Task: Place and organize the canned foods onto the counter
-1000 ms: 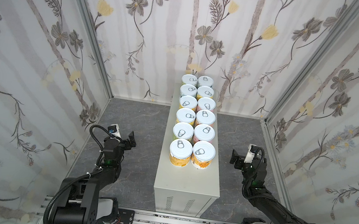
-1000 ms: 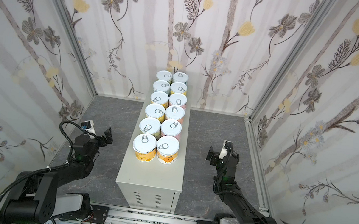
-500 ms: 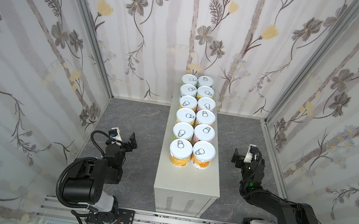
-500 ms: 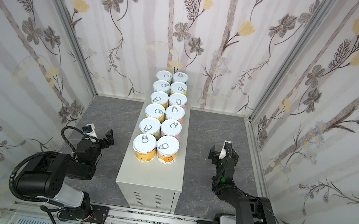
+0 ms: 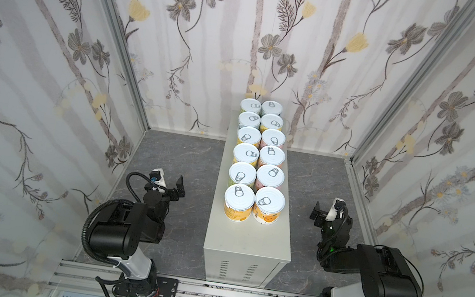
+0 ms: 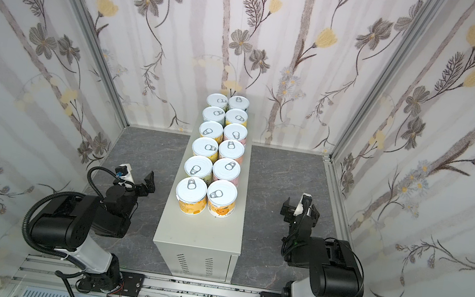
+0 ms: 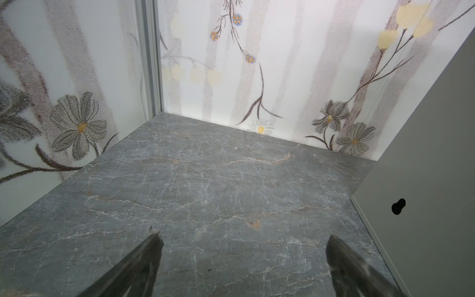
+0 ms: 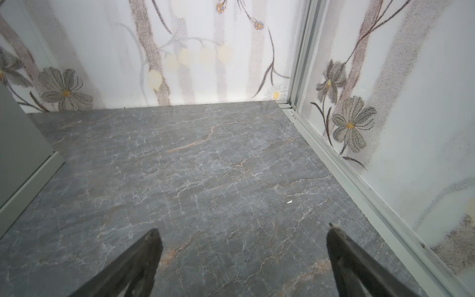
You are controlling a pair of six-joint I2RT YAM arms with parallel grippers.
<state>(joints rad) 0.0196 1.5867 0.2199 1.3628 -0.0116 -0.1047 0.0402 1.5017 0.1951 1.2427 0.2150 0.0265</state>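
Observation:
Several canned foods [image 5: 238, 202] [image 6: 191, 193] stand upright in two neat columns on the far part of the counter [image 5: 247, 243] [image 6: 199, 236], seen in both top views; their lids are white and the two nearest labels are yellow-orange. My left gripper [image 5: 168, 184] [image 6: 137, 181] [image 7: 243, 239] hangs open and empty over the dark floor left of the counter. Right of the counter, my right gripper [image 5: 328, 212] [image 6: 300, 209] [image 8: 243, 231] is open and empty too, low over the floor. Neither touches a can.
The dark grey marbled floor [image 7: 205, 185] [image 8: 205, 167] lies on both sides of the counter. The counter's side [image 7: 424, 180] [image 8: 20, 154] stands close beside each gripper. Flowered walls [image 5: 51, 64] enclose the cell, and both arms sit folded near the front rail [image 5: 224, 294].
Both arms have folded more compactly. The grippers stay open at about the same spots beside the counter. The cans have not moved.

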